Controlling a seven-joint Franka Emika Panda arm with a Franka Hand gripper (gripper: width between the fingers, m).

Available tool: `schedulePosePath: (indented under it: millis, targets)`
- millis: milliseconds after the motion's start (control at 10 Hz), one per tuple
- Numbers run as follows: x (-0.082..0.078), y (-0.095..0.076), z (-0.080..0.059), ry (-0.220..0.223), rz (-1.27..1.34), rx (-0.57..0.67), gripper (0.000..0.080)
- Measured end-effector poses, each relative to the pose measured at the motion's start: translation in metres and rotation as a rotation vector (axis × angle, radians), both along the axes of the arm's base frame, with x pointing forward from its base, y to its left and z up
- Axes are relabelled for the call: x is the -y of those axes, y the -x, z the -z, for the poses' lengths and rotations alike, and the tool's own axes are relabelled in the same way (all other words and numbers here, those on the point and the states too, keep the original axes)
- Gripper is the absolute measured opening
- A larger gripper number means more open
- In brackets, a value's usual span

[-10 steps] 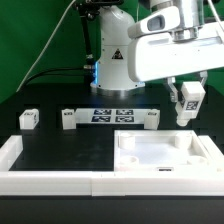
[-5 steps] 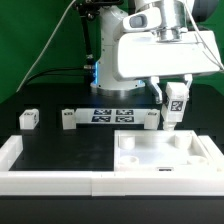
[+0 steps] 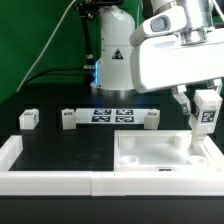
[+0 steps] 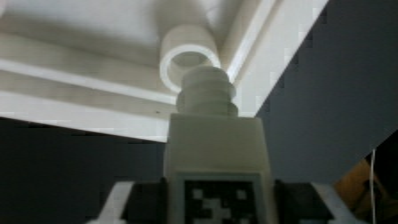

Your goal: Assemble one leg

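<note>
My gripper (image 3: pixel 205 108) is shut on a leg (image 3: pixel 207 112), a small white post with a black-and-white tag, and holds it upright over the near right corner of the large white panel (image 3: pixel 160 158). In the wrist view the held leg (image 4: pixel 217 140) points its threaded tip at a round corner hole of the panel (image 4: pixel 185 55); the tip sits just short of the hole. Both fingers (image 4: pixel 125 200) flank the leg's tagged end. Three more legs stand on the table: one (image 3: pixel 28 119) at the exterior view's left, one (image 3: pixel 67 120) beside the marker board, one (image 3: pixel 150 120) behind the panel.
The marker board (image 3: pixel 112 115) lies at the back centre in front of the robot base (image 3: pixel 112 60). A white raised rim (image 3: pixel 50 178) runs along the table's front and left edges. A black cable hangs at the back left.
The gripper with the leg has swung toward the exterior view's right and slightly down, from behind the panel to above its near right corner.
</note>
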State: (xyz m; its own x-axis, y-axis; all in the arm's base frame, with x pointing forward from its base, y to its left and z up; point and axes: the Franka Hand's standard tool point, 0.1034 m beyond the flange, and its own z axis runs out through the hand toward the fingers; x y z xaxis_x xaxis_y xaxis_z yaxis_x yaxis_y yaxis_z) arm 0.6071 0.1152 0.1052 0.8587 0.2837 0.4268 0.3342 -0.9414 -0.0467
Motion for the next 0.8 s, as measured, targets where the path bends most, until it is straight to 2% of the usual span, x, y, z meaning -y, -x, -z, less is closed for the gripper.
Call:
schedulePosePath:
  millis: [400, 500, 600, 800]
  targets:
    - [0.002, 0.004, 0.001, 0.004, 0.012, 0.027, 0.0287]
    - [0.000, 0.015, 0.005, 0.009, 0.007, 0.024, 0.0287]
    - [0.001, 0.018, 0.009, 0.011, 0.008, 0.015, 0.0287]
    - [0.002, 0.017, 0.016, 0.009, 0.011, 0.007, 0.0287]
